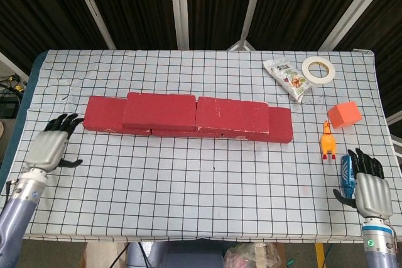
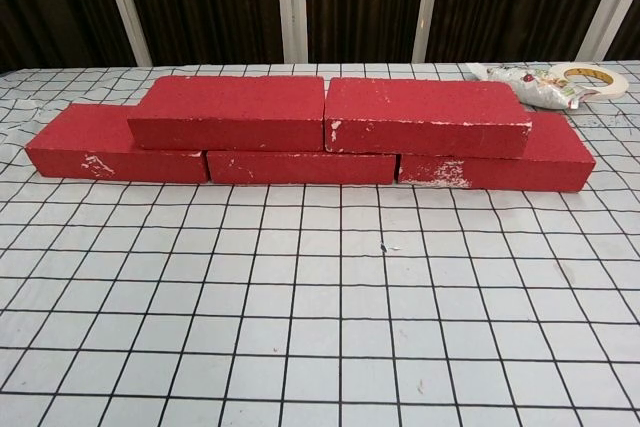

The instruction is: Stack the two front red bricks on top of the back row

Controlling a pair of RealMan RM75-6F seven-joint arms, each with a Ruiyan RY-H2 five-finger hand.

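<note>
**Both upper bricks seated on the back row; both of your hands off the work**

Your two upper red rectangular bricks lie flat on the lower row, end to end. The left upper brick point(image 1: 159, 110) and the right upper brick point(image 1: 232, 116) meet at a tight joint near the middle of the stack. In the chest view each one bridges a joint in the lower row of red bricks point(image 2: 303, 167), which shows one brick protruding at the left end, one at the right end, and a middle one visible only as a front edge. White scuffs mark several front faces.

Your left hand point(image 1: 51, 147) sits at the left edge of the checked white tablecloth point(image 1: 207, 199), apart from the left end of the bricks, fingers spread and holding nothing.

Your right hand point(image 1: 368, 187) sits at the right front corner, fingers apart and empty, just beside a blue cylindrical bottle point(image 1: 347, 173); contact cannot be confirmed.

Also on the right side: a yellow rubber chicken toy point(image 1: 328, 140), an orange foam block point(image 1: 344, 114), a white tape roll point(image 1: 318, 69) and a white printed snack packet point(image 1: 287, 78).
</note>
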